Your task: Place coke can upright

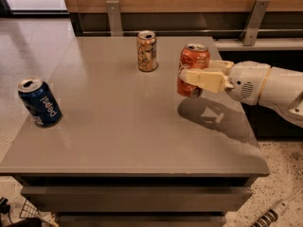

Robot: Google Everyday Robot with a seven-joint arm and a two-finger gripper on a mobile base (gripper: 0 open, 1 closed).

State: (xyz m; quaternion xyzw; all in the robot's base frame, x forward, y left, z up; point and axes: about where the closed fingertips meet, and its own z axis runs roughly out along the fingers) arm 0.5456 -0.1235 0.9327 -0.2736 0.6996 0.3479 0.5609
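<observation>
The coke can [191,63] is red-orange with a silver top. It stands upright in the air, a little above the right part of the grey table [118,126]. My gripper [189,75] comes in from the right on a white arm [270,86] and is shut on the can's middle. One cream finger [203,78] crosses the can's front; the other finger shows behind it. The can's shadow falls on the table just below and to the right.
An orange-tan patterned can [147,50] stands upright at the table's back middle. A blue Pepsi can [40,102] stands near the left edge. A wooden wall rail with metal brackets [113,15] runs behind the table. The table's right edge lies under my arm.
</observation>
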